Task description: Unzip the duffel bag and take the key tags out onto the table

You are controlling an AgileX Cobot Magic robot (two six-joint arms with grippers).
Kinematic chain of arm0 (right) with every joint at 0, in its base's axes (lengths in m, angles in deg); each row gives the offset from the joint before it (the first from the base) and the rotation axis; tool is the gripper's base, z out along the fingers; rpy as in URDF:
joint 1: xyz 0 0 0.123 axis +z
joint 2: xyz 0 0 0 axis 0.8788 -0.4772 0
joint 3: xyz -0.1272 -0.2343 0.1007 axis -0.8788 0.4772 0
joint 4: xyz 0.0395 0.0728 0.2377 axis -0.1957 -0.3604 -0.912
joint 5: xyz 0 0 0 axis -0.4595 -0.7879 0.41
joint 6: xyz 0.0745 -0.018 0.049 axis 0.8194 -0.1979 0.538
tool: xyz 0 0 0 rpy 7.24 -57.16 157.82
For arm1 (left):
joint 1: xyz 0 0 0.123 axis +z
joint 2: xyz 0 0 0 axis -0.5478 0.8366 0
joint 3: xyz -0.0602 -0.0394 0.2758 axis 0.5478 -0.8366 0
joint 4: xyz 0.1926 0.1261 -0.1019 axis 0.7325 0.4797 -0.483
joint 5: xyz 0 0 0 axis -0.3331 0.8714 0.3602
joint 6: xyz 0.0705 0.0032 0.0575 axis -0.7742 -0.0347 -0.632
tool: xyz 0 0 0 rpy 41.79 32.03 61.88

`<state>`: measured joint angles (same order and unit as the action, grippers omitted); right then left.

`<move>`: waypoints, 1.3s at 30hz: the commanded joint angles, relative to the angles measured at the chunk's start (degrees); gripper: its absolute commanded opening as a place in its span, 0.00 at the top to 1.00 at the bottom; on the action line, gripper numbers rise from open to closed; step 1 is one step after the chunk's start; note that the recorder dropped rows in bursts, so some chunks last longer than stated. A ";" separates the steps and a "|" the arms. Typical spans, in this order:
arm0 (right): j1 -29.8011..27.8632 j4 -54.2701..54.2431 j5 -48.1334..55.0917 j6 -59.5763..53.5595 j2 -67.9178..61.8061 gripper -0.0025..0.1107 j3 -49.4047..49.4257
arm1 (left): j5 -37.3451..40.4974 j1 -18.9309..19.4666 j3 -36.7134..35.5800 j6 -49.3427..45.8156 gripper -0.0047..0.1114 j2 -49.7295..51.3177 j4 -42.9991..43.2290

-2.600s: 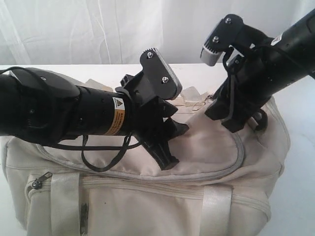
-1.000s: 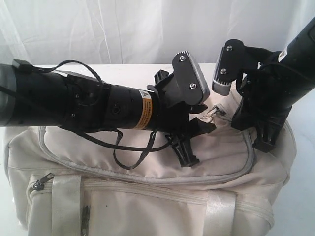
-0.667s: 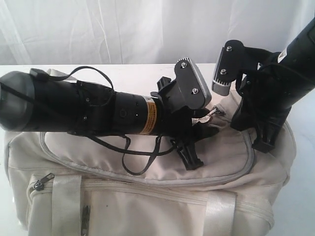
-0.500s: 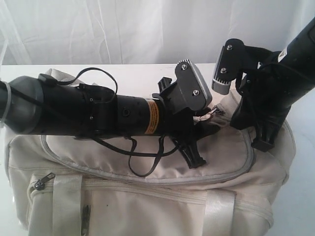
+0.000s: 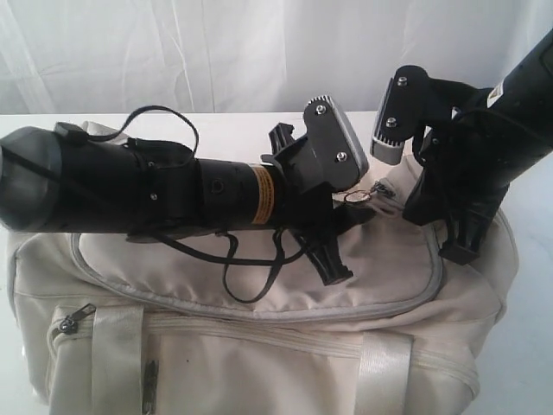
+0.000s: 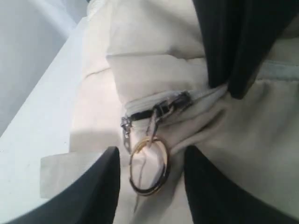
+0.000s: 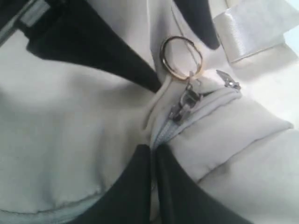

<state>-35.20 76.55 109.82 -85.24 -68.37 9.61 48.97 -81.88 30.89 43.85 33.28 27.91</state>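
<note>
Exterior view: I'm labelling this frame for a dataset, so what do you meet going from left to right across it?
side-pocket zipper pull → webbing strap → yellow warning label on the left arm → metal ring → right gripper

A white curtain [image 5: 173,52] hangs in soft folds in the background.

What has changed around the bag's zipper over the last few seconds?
The left gripper swung across the duffel bag toward the right gripper; its open fingers now straddle the ring pull without gripping it. The right gripper shifted toward the bag's end, then held, shut on its fabric. The zipper stays closed.
</note>
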 commanded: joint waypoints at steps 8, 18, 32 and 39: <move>0.07 -0.15 0.99 -0.73 0.69 0.98 0.16 | 4.29 -0.01 0.13 0.22 0.54 -3.45 0.54; 0.07 -0.31 0.99 -0.73 0.69 0.98 0.16 | 4.22 -0.01 0.13 -9.08 0.54 0.32 -6.94; 0.07 -1.32 0.72 -0.73 0.69 0.98 0.16 | -4.71 -0.01 0.13 -5.12 0.54 1.51 -5.54; 0.07 -1.58 0.53 -0.73 0.69 0.98 0.16 | -4.72 -2.35 0.13 -5.85 0.54 2.45 -5.42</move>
<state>-35.20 75.73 109.92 -85.24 -68.37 9.61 44.67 -82.94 30.89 37.99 35.00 21.74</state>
